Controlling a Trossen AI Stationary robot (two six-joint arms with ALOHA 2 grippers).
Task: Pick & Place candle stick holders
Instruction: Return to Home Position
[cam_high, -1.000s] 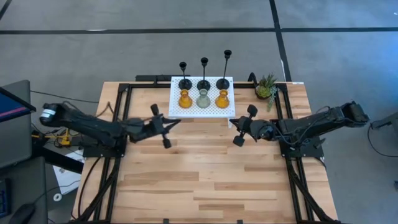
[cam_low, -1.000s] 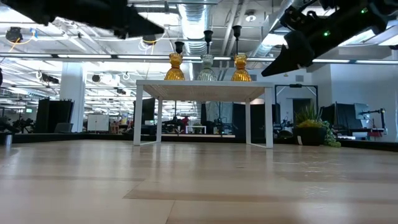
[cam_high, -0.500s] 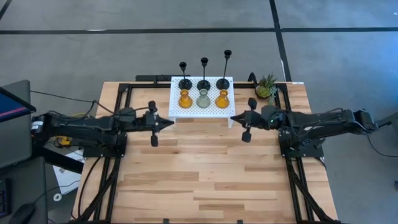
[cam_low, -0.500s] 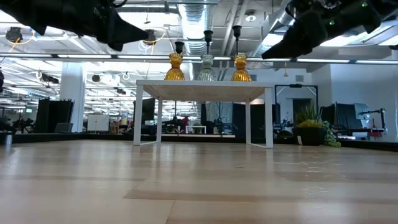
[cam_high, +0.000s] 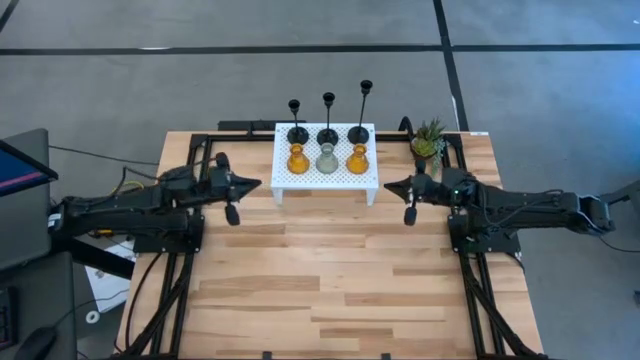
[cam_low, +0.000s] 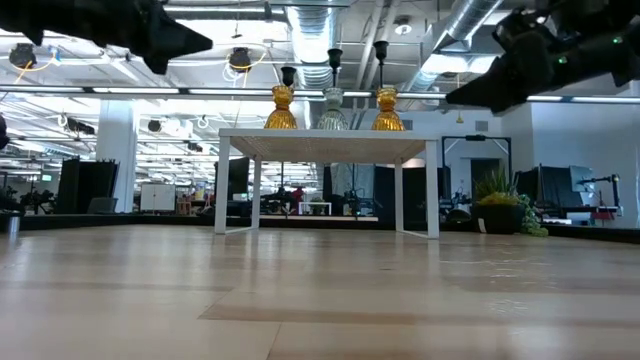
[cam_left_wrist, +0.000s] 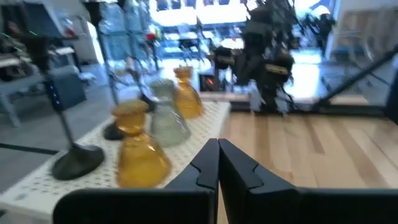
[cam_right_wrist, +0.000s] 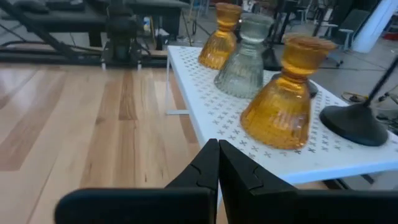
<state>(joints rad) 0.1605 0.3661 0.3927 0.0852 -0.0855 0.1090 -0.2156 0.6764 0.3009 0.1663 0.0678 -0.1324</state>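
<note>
Six holders sit on the shelf; the left gripper and right gripper, closed and empty, likely need only park home.

I look out on a grey floor crossed by dark lines; ducts and strip lights hang over a white column.

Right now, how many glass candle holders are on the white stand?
3, in one row seen from above: a squat amber glass holder at left, a grey-green glass holder in the middle, a second amber glass holder at right. None hidden.
</note>
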